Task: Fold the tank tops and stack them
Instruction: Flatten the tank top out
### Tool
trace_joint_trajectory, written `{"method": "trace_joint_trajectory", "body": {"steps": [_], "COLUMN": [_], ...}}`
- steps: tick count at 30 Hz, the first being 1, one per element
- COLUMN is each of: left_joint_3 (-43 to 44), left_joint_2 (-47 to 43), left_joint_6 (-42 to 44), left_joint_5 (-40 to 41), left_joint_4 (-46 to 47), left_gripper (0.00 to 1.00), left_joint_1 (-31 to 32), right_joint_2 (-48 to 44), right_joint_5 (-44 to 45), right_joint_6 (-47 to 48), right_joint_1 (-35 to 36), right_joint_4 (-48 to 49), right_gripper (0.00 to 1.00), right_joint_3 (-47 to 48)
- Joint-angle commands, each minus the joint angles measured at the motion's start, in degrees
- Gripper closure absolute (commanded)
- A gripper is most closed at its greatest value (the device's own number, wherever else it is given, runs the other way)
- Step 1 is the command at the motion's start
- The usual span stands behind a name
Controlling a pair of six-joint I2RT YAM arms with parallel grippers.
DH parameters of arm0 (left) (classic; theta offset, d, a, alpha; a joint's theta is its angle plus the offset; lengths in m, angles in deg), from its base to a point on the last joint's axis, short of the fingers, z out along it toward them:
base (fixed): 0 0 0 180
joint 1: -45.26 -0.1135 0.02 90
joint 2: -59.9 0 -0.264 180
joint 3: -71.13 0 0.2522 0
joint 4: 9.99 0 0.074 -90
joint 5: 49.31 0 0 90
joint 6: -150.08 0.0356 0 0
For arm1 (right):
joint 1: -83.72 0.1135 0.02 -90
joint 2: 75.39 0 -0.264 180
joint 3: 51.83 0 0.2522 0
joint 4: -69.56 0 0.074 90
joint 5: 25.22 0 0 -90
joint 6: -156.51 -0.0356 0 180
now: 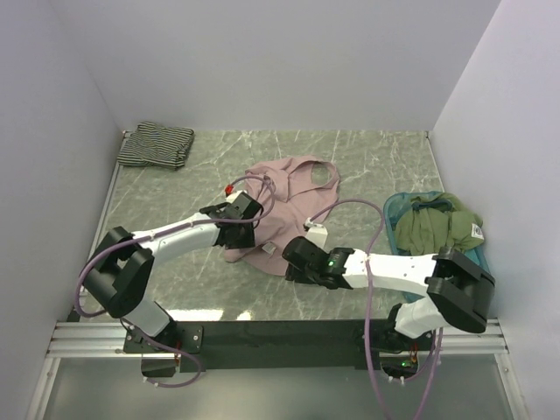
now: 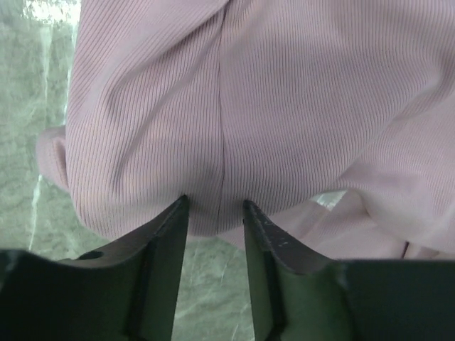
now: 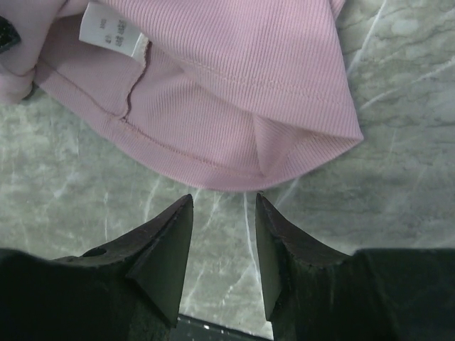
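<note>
The pink tank top (image 1: pixel 293 188) lies crumpled in the middle of the worktop (image 1: pixel 376 162). From above, both hands cover parts of it, and their fingertips cannot be made out there. The left hand (image 2: pixel 215 206) is at the top's left edge. Its wrist view shows the jaws parted, with a rounded fold of ribbed fabric reaching down between the tips and bare marble in the gap behind. The garment runs off that picture at the top and right, so its outline is lost there. The right hand (image 3: pixel 224 202) is at the near edge of the top, released and holding nothing, with the stitched hem just ahead of its tips and not touching them. This view shows the white label (image 3: pixel 110 32), and its print is too small to read. The striped tank top (image 1: pixel 156 144), folded in the far left corner, shows in the overhead view alone. So does the teal tray (image 1: pixel 391 206) at the right edge, which holds a rumpled green garment (image 1: pixel 429 226).
</note>
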Motion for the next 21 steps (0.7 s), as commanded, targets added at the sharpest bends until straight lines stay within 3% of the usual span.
{"method": "trace_joint_trajectory", "body": {"steps": [1, 5, 8, 9, 10, 13, 15, 21], "left_joint_3": [2.5, 3.6, 4.4, 4.6, 5.0, 6.5, 7.9, 11.5], "left_joint_2": [1.5, 2.6, 2.4, 2.1, 1.7, 0.7, 0.1, -3.9], "left_joint_6": [0.1, -0.2, -0.3, -0.3, -0.3, 0.1, 0.2, 0.6], "left_joint_5": [2.1, 2.9, 3.2, 3.4, 3.4, 3.3, 2.7, -2.7], "left_joint_4": [1.6, 1.0, 0.3, -0.1, -1.0, -2.4, -3.2, -5.2], "left_gripper": [0.59, 0.7, 0.85, 0.96, 0.99, 0.99, 0.99, 0.99], "left_joint_1": [0.3, 0.3, 0.3, 0.4, 0.3, 0.3, 0.1, -3.6], "right_joint_2": [1.4, 3.7, 5.0, 5.1, 5.1, 4.9, 4.7, 1.6], "right_joint_5": [3.1, 3.3, 3.5, 3.8, 4.0, 4.5, 5.0, 8.4], "right_joint_6": [-1.2, -1.0, -0.9, -0.8, -0.9, -1.0, -1.1, -1.8], "right_joint_1": [0.3, 0.2, 0.3, 0.3, 0.2, 0.1, -0.3, -0.7], "right_joint_4": [3.6, 4.1, 4.2, 4.1, 4.0, 3.6, 3.1, -1.6], "right_gripper": [0.52, 0.52, 0.54, 0.61, 0.64, 0.79, 0.97, 1.0], "right_joint_3": [0.1, 0.8, 1.0, 0.9, 0.8, 0.4, 0.4, -0.1]}}
